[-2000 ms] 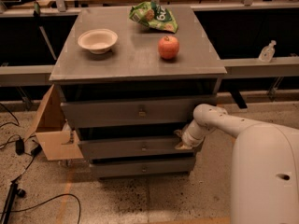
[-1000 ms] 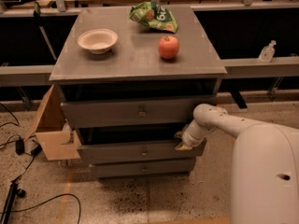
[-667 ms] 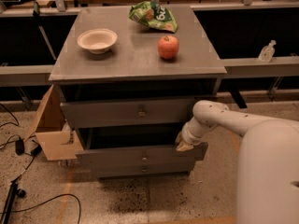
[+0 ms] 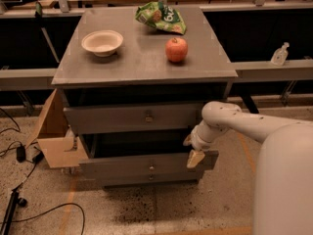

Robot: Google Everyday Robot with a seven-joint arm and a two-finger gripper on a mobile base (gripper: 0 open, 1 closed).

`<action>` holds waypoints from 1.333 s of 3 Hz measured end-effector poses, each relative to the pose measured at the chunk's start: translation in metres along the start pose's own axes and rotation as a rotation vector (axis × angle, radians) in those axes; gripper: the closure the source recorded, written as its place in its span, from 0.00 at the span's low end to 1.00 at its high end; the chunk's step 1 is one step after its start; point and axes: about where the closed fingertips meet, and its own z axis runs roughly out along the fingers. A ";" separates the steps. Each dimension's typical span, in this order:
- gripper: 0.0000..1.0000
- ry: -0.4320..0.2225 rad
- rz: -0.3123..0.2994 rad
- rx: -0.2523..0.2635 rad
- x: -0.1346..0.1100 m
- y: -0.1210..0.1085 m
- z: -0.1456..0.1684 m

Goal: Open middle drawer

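One level pull, we judge, suits the gripper (image 4: 195, 154), centre-right at the middle drawer (image 4: 142, 165) end; it is not clamping.

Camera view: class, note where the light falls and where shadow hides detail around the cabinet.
Camera view: warm light from above falls evenly on the cabinet top and the apple. Camera view: the cavity above the pulled-out middle drawer is in deep shadow, its contents hidden. Camera view: the pincer, at that drawer's right end, is brightly lit.
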 end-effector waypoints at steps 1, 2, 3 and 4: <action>0.13 0.043 0.061 -0.011 -0.022 0.023 -0.056; 0.00 0.066 0.096 -0.023 -0.033 0.034 -0.082; 0.00 0.048 0.109 -0.045 -0.035 0.037 -0.082; 0.00 0.000 0.125 -0.111 -0.030 0.043 -0.060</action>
